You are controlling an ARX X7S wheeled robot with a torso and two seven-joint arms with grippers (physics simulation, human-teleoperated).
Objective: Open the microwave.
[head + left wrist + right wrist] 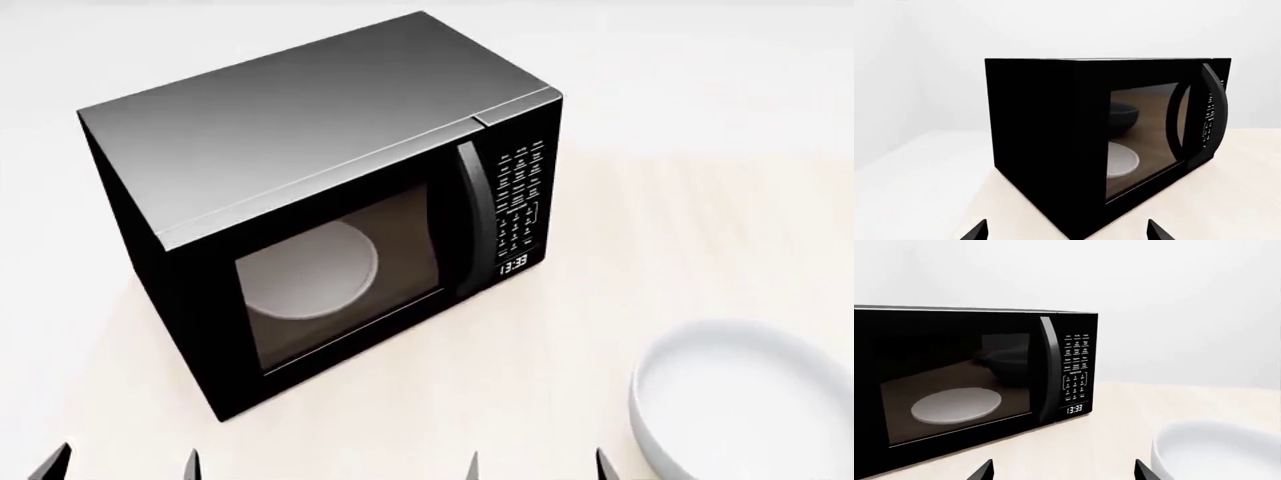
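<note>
**Operator:** State the position and condition of the unit.

**Technician:** The microwave [320, 200] stands on the light wooden table [694, 230], turned at an angle, toward the left of the head view. The door [340, 280] is shut, flush with the front. The white turntable [310, 270] shows through the window. The vertical black handle [467, 220] runs along the door's right edge, just beside the keypad [521, 200], whose clock reads 13:33.

**Operator:** Handling characteristics?

**Technician:** Judged from appearance: a heavy, rigid box, unlikely to slide under a moderate pull. The door should swing on hinges at its left side. The handle looks stiff, smooth and possibly slippery. The window glass should not be pressed.

**Operator:** Where should it be taken hold of?

**Technician:** At mid-height on the handle, one finger behind the bar, one in front. Pull outward along the door's arc, not straight back.

**Operator:** Tool state?

**Technician:** The left gripper [123, 464] and right gripper [537, 464] both have their fingers spread apart and hold nothing. Only the fingertips show at the lower edge of each view. Both are well short of the microwave.

**Operator:** Surroundings?

**Technician:** A white bowl [747, 400] sits on the table near the right gripper, apart from the microwave. The right arm appears better placed for the handle and should clear the bowl on approach.
</note>
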